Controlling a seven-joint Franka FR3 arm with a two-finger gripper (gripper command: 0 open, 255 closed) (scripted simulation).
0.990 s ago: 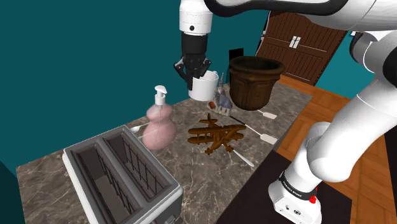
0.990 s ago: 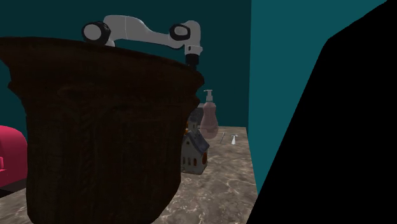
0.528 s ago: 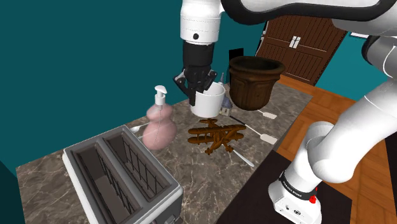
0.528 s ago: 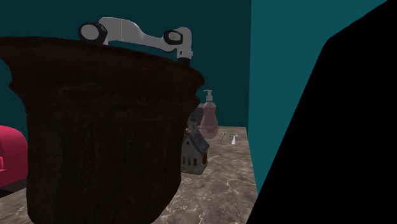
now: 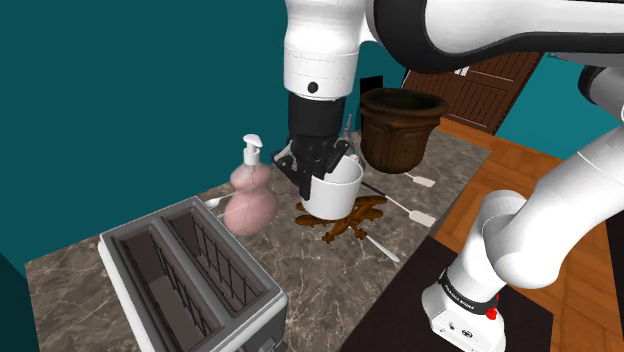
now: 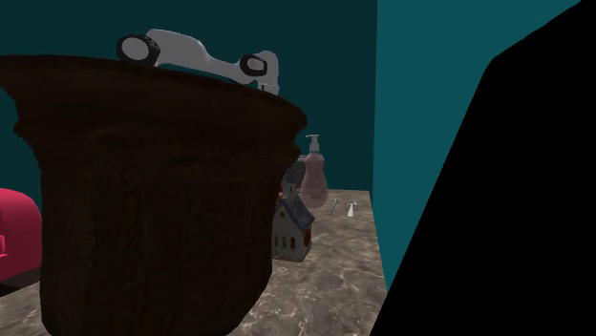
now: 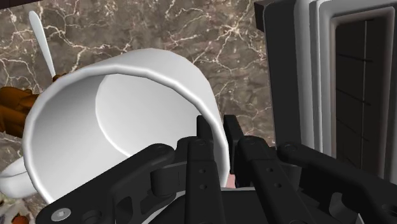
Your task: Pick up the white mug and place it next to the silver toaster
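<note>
the jaws clamp the rim of the white mug (image 5: 335,190), holding it off the desk (image 5: 320,285) over the toy plane (image 5: 356,216), beside the soap bottle (image 5: 250,197).

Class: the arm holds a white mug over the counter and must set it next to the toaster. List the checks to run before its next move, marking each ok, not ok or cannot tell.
1. Grip: end effector shut across the white mug wall, one finger inside, one outside: ok.
2. Mug interior empty: ok.
3. Bare counter beside the toaster for the placement: ok.
4. Mug's clearance above the wooden plane: cannot tell.
5. Clearance past the pink soap dispenser on the way: cannot tell.
</note>
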